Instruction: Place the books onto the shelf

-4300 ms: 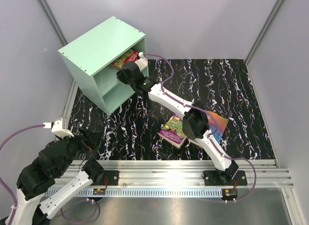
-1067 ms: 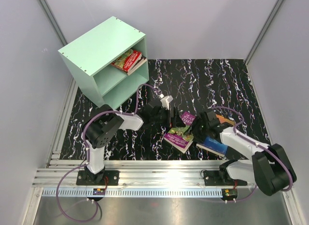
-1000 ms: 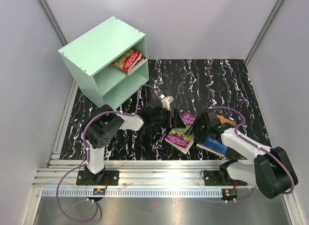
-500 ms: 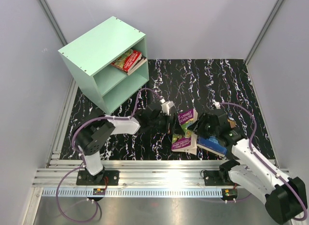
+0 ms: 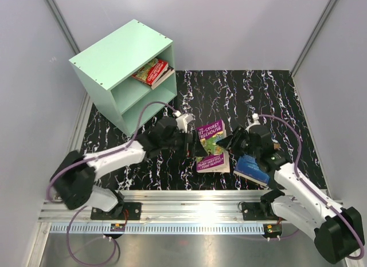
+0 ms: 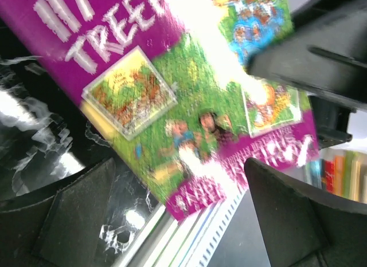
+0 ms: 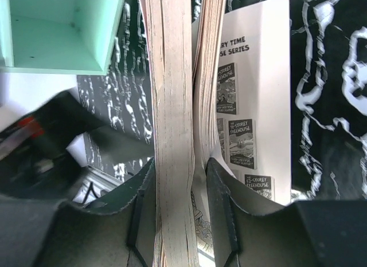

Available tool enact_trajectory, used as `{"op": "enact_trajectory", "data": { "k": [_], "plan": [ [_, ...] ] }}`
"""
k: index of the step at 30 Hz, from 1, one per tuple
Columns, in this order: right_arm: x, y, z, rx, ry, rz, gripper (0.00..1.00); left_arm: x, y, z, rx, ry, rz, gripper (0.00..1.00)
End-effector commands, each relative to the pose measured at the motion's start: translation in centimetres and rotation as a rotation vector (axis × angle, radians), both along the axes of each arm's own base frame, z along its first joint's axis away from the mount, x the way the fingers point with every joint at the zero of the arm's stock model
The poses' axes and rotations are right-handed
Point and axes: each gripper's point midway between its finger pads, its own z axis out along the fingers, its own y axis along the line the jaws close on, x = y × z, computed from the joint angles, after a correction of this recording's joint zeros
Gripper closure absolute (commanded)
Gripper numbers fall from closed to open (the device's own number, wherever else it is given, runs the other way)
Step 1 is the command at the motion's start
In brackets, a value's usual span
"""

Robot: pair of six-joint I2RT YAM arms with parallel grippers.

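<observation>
A purple-and-green book [image 5: 211, 142] stood tilted and partly open at centre; a blue book [image 5: 253, 167] lay just right; a red book [image 5: 152, 72] rested in the mint-green shelf [image 5: 114, 56], upper left.

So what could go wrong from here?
The right fingers pinch only some pages of the purple book; the rest splay, so it may fan open or slip. The open left fingers sit beside it; the arms could clash. The blue book by the right arm might get dragged.
</observation>
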Motion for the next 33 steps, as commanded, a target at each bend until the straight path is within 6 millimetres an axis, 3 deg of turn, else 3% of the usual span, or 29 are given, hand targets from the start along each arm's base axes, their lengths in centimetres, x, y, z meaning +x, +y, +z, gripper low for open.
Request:
{"op": "enact_trajectory", "data": {
  "k": [1, 3, 5, 6, 8, 10, 11, 12, 13, 17, 18, 19, 20, 21, 22, 24, 25, 26, 27, 31, 32, 33],
  "plan": [
    [2.5, 2.5, 5.7, 0.111, -0.175, 0.061, 1.00, 0.8, 3.5, 5.3, 0.077, -0.147, 0.099, 0.01],
    [3.4, 3.3, 6.7, 0.149, -0.203, 0.070, 1.00, 1.1, 6.3, 7.9, 0.146, -0.217, 0.182, 0.01],
    [4.3, 4.1, 6.2, 0.184, -0.175, 0.066, 1.00, 1.7, 8.8, 9.6, 0.204, -0.271, 0.278, 0.01],
    [4.9, 4.6, 7.1, 0.216, -0.206, 0.071, 1.00, 0.8, 10.6, 10.5, 0.232, -0.282, 0.306, 0.01],
    [6.3, 5.5, 6.6, 0.248, -0.178, 0.063, 1.00, 1.1, 12.9, 12.7, 0.261, -0.339, 0.392, 0.01],
    [8.4, 6.8, 6.9, 0.281, -0.185, 0.067, 1.00, -0.2, 15.8, 14.6, 0.266, -0.376, 0.451, 0.01],
    [9.3, 7.3, 7.8, 0.311, -0.218, 0.075, 1.00, -0.9, 18.2, 15.2, 0.292, -0.402, 0.511, 0.01],
    [10.2, 8.0, 9.0, 0.335, -0.239, 0.084, 1.00, -1.2, 19.4, 15.5, 0.307, -0.420, 0.535, 0.01],
    [11.2, 8.6, 8.0, 0.344, -0.205, 0.080, 1.00, -1.2, 21.1, 16.0, 0.336, -0.447, 0.589, 0.01],
    [14.6, 11.0, 9.9, 0.421, -0.245, 0.100, 1.00, -3.3, 27.2, 14.9, 0.494, -0.467, 0.697, 0.01],
    [15.6, 11.7, 11.3, 0.441, -0.274, 0.106, 1.00, -3.5, 27.9, 14.8, 0.503, -0.464, 0.726, 0.01],
    [16.5, 12.5, 10.1, 0.439, -0.247, 0.110, 1.00, -3.5, 28.8, 14.7, 0.523, -0.473, 0.756, 0.01],
    [17.2, 13.1, 10.3, 0.452, -0.255, 0.117, 1.00, -4.0, 29.6, 14.5, 0.517, -0.480, 0.771, 0.01],
    [18.1, 13.9, 11.8, 0.476, -0.282, 0.126, 1.00, -4.1, 29.9, 14.5, 0.512, -0.485, 0.781, 0.01],
    [19.0, 15.0, 10.0, 0.480, -0.237, 0.127, 1.00, -4.2, 30.3, 14.6, 0.507, -0.496, 0.799, 0.01],
    [21.0, 17.0, 9.6, 0.508, -0.226, 0.143, 1.00, -4.6, 31.3, 14.8, 0.493, -0.519, 0.833, 0.01],
    [21.1, 18.2, 9.4, 0.517, -0.219, 0.159, 1.00, -4.8, 31.7, 15.0, 0.488, -0.528, 0.841, 0.01],
    [21.8, 19.3, 10.8, 0.539, -0.246, 0.175, 1.00, -4.9, 32.1, 14.9, 0.501, -0.536, 0.841, 0.01],
    [22.6, 20.3, 8.6, 0.526, -0.207, 0.174, 1.00, -5.0, 32.4, 14.9, 0.509, -0.542, 0.847, 0.01],
    [23.9, 23.7, 6.3, 0.510, -0.164, 0.202, 1.00, -5.5, 33.4, 15.6, 0.481, -0.581, 0.871, 0.01],
    [24.1, 24.5, 7.0, 0.524, -0.179, 0.216, 1.00, -5.5, 33.6, 15.7, 0.479, -0.588, 0.875, 0.01],
    [24.4, 24.9, 5.3, 0.519, -0.151, 0.212, 1.00, -5.6, 33.8, 15.7, 0.476, -0.592, 0.881, 0.01]
  ]
}}
